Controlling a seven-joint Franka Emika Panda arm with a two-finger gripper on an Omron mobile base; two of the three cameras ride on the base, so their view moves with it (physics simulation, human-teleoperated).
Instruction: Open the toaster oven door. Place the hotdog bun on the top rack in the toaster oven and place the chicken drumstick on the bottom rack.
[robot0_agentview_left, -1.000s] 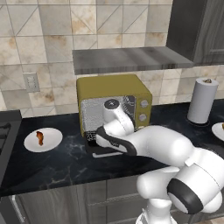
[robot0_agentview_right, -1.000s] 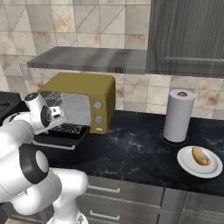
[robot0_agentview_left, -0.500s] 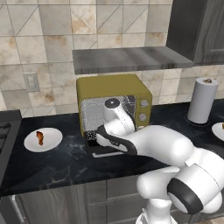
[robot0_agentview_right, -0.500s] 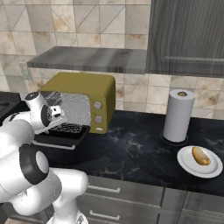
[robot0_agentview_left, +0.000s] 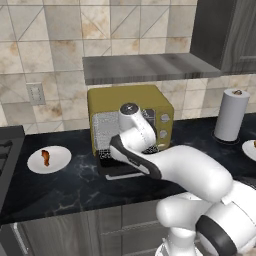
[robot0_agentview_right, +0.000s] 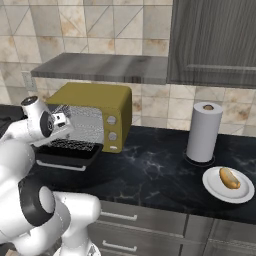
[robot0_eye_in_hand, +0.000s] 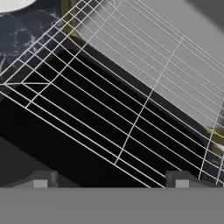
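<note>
The mustard-yellow toaster oven (robot0_agentview_left: 150, 97) (robot0_agentview_right: 95, 95) stands at the back of the counter. Its door (robot0_agentview_left: 107, 167) (robot0_agentview_right: 65, 154) lies folded down flat in front of it. My gripper (robot0_eye_in_hand: 111, 181) (robot0_agentview_right: 64, 121) is at the oven's mouth, open, with nothing between its widely spread fingertips (robot0_eye_in_hand: 41, 179). It looks down on the wire racks (robot0_eye_in_hand: 131, 122) inside. The chicken drumstick (robot0_agentview_left: 46, 156) lies on a white plate (robot0_agentview_left: 35, 165) left of the oven. Far to the right, the hotdog bun (robot0_agentview_right: 229, 177) rests on another white plate (robot0_agentview_right: 215, 189).
A paper towel roll (robot0_agentview_left: 230, 115) (robot0_agentview_right: 203, 132) stands upright right of the oven. A grey shelf (robot0_agentview_left: 150, 67) hangs just above the oven, with a dark cabinet (robot0_agentview_right: 215, 40) to its right. A stove edge (robot0_agentview_left: 7, 145) lies at far left.
My hand has risen slightly in front of the oven opening. The door, the plates and the food have stayed where they were.
</note>
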